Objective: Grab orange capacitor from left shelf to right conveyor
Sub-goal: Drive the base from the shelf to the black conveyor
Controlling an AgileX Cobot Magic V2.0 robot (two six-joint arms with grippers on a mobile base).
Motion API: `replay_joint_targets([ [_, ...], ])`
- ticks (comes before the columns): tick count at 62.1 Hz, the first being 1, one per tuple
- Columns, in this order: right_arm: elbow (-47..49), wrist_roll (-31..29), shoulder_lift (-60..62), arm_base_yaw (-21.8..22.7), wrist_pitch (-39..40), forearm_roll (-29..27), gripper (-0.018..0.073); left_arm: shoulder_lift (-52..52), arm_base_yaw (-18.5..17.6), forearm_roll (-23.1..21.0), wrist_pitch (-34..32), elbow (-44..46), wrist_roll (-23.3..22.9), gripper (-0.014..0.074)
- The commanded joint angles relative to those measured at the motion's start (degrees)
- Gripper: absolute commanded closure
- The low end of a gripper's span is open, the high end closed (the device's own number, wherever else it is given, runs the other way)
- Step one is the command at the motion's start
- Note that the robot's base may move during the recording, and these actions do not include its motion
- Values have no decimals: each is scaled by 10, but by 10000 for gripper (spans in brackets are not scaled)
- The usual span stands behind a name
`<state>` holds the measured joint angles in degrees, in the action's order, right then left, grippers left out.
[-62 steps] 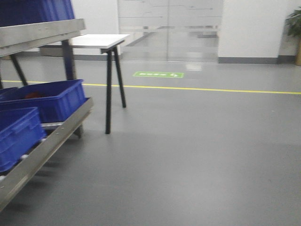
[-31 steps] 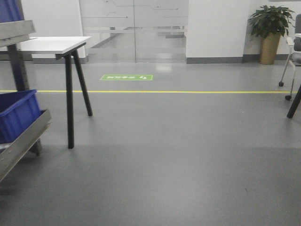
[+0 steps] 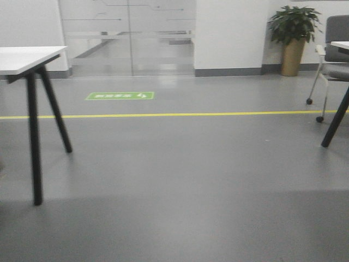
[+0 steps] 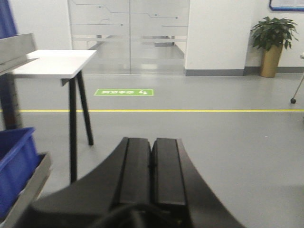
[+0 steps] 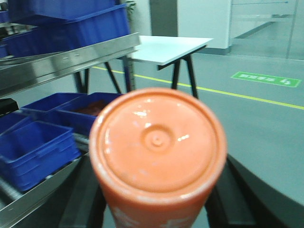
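The orange capacitor [image 5: 159,147] fills the right wrist view, its round end cap towards the camera and white print low on its side. My right gripper [image 5: 156,206] is shut on it, one black finger on each side. Behind it to the left stands the left shelf [image 5: 66,59], a shiny steel tier with a lower rail [image 5: 38,199]. In the left wrist view my left gripper [image 4: 152,156] is shut with nothing between its pads, over bare floor, and the shelf's edge [image 4: 16,47] shows at far left. The right conveyor is out of view.
Blue bins [image 5: 33,152] sit on the shelf's lower tier, and more [image 5: 71,19] above. A white table on black legs [image 3: 27,57] stands at left ahead. A potted plant [image 3: 294,33] and a wheeled chair [image 3: 332,49] are at far right. A yellow floor line [image 3: 180,114] crosses the grey floor.
The front view has swung to the right: the shelf and blue bins slid out past the left edge, the table moved left, and the plant and chair came in at right.
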<state>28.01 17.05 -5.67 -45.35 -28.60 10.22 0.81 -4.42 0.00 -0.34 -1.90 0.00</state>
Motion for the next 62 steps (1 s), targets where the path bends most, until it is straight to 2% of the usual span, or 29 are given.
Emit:
replay_joint_targets([
  [1,16,-5,-11,4,51,10,503,-6,-1,-3,-48,4,0,701],
  [62,16,-5,-11,4,51,10,503,-6,-1,-3,-48,4,0,701],
])
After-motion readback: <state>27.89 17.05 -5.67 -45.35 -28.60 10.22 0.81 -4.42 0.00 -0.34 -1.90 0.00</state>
